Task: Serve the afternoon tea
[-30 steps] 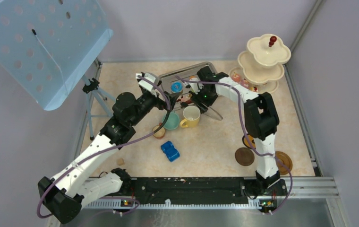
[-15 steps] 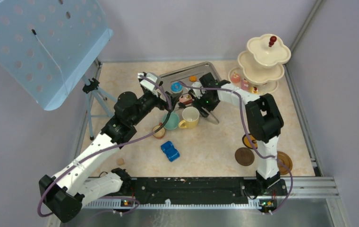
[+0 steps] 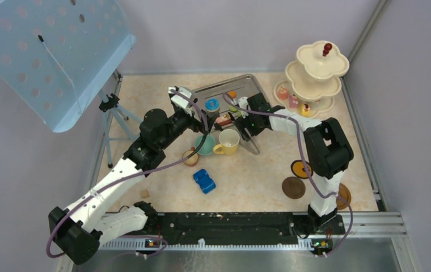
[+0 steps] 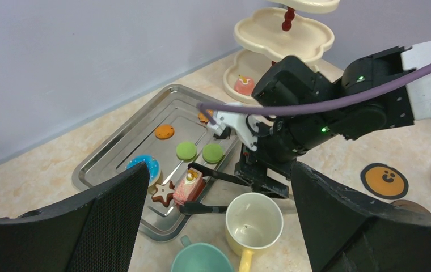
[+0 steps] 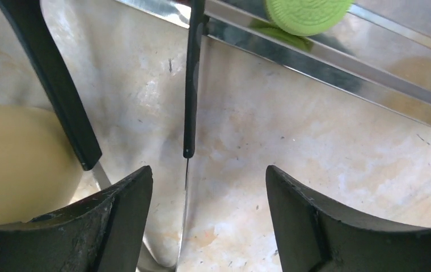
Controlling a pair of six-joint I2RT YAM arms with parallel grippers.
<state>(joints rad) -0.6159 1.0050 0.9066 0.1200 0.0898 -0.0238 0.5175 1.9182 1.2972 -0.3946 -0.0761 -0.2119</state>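
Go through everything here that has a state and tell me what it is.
Yellow mug: upright, empty.
Teal cup: upright.
Tongs: tips either side of the pink cake, on the tray.
Stand: cakes on bottom tier only.
Right gripper: fingers open around the tongs' arm.
Left gripper: open, empty.

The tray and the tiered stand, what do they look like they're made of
The tray looks like polished metal, probably stainless steel: silvery, with a mirror sheen that reflects the green macarons. The tiered stand looks like glossy cream ceramic or moulded plastic: smooth scalloped rims with soft highlights. The pictures cannot settle which.
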